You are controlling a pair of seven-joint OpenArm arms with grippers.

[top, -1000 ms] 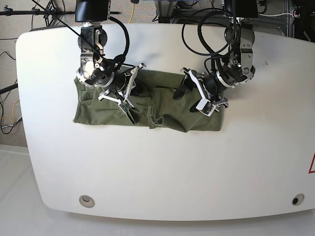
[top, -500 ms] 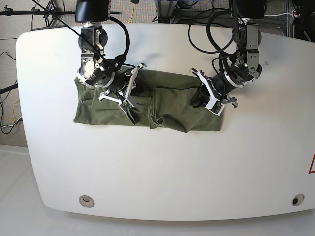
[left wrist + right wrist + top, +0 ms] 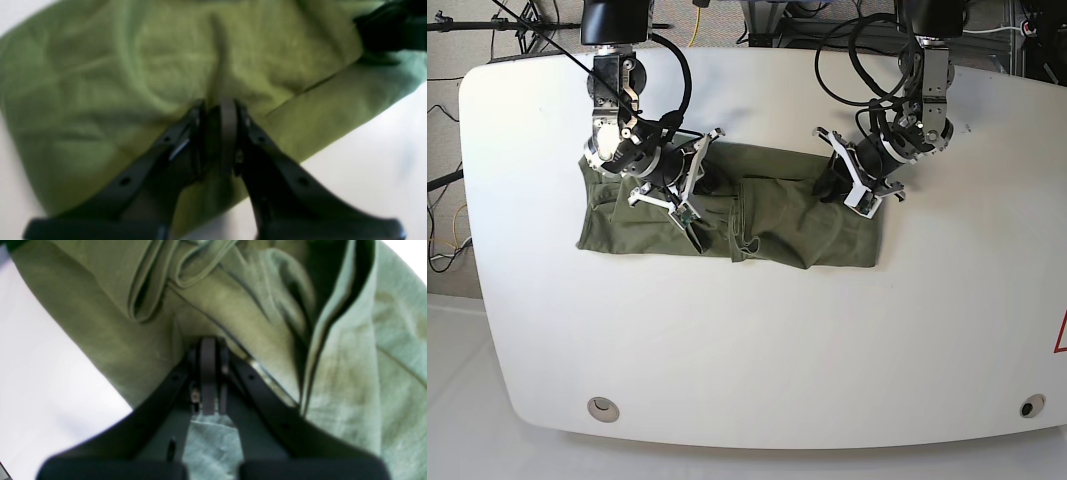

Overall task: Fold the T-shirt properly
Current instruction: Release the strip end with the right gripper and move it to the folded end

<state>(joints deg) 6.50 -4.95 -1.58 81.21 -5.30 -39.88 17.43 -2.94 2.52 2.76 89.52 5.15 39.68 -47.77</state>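
Both jaws pinched onto folds of the T-shirt (image 3: 767, 215); olive cloth bunched on white table (image 3: 757, 350).

Both wrist views are soft with blur, the left wrist view most of all, so the weave of the shirt (image 3: 133, 73) is lost there. The shirt runs off the top and right edges of the right wrist view and off the top of the left wrist view. Where the left gripper (image 3: 217, 110) meets the cloth is smeared. In the base view the left gripper's fingertips show against the cloth, and the right gripper (image 3: 695, 190) hides cloth beneath
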